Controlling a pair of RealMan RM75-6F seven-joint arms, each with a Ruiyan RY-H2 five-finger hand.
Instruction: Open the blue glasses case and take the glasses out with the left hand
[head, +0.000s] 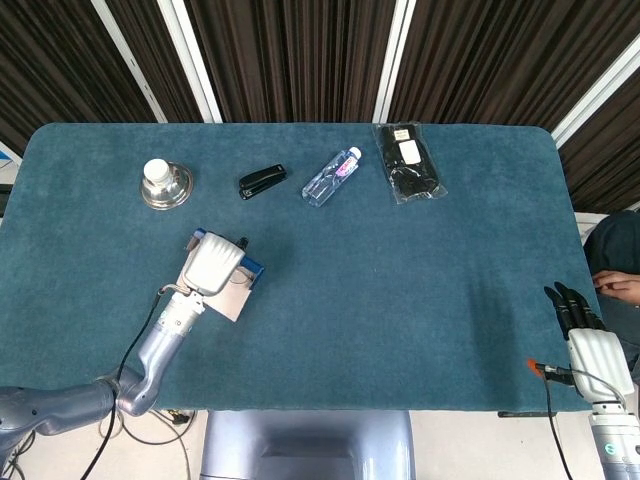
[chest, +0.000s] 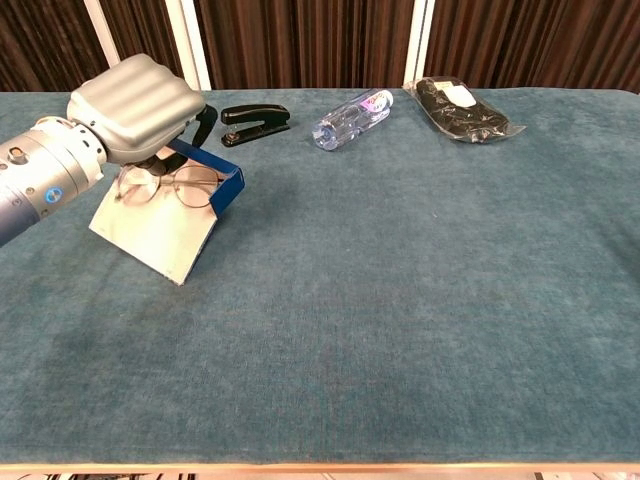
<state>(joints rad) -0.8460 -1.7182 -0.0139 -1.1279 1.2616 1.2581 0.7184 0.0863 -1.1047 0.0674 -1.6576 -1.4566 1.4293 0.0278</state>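
The blue glasses case (chest: 219, 181) lies open at the left of the table, its pale lid (chest: 152, 230) flat toward the near side. In the head view the case (head: 253, 270) peeks out from under my left hand (head: 210, 264). My left hand (chest: 137, 94) hovers over the case's left end and grips the blue case, not the thin wire-rimmed glasses (chest: 172, 186). The glasses rest loose on the lid, outside the blue tray. My right hand (head: 584, 334) rests off the table's near right corner, fingers straight, holding nothing.
Along the far side lie a black stapler (chest: 253, 122), a clear bottle (chest: 352, 117) on its side and a black packet (chest: 460, 108). A metal dish with a white cap (head: 166, 184) sits far left. A person's hand (head: 620, 285) shows at the right edge.
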